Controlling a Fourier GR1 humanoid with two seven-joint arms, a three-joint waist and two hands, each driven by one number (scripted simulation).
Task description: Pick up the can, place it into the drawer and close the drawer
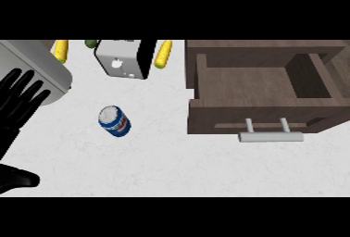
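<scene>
Closest to us, at the near left edge, a black thumb pokes in, and just beyond it the left hand stands with its fingers straight and fanned wide, holding nothing at all. Now look to the right of those fingers: the can, blue with a red and white band, sits out on the white counter, clear of the hand and touching nothing. I read it as standing upright, its silvery lid facing up at us and its body slanting down to the right only because of the steep angle, though I can't fully rule out that it lies on its side. Either way it is to the right of the fingertips and slightly nearer than them, so by my reckoning the left hand has the short trip. The right hand isn't showing anywhere. Over on the right, well apart from the can, the drawer is already pulled open, its brown well bare, its pale bar handle sticking out toward us on the near face. So the picture is can in the middle, hand on one side, drawer on the other: a sideways reach to the right comes first, then a carry further right over that near wall. Nothing is picked up yet.
</scene>
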